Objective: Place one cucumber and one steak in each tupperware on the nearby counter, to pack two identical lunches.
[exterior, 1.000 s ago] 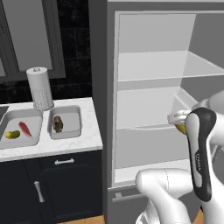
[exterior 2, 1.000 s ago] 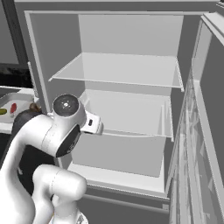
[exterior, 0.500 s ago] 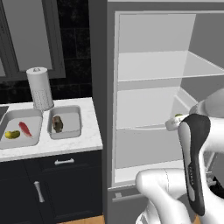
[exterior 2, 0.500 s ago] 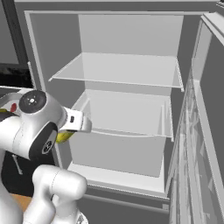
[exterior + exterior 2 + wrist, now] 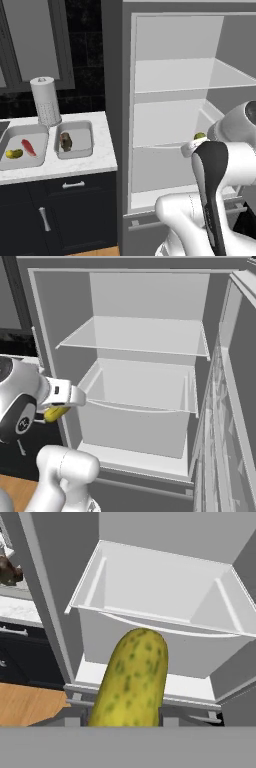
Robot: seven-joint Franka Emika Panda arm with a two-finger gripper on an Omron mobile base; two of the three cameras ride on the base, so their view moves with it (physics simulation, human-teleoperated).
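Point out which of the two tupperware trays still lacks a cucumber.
The right tupperware, nearer the fridge: it holds only the dark steak chunk. The left tupperware already has a cucumber beside its red steak.

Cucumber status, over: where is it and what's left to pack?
Claw shut on cucumber, outside the open fridge. Left tray holds cucumber and steak; right tray has steak only. Path to counter looks clear.
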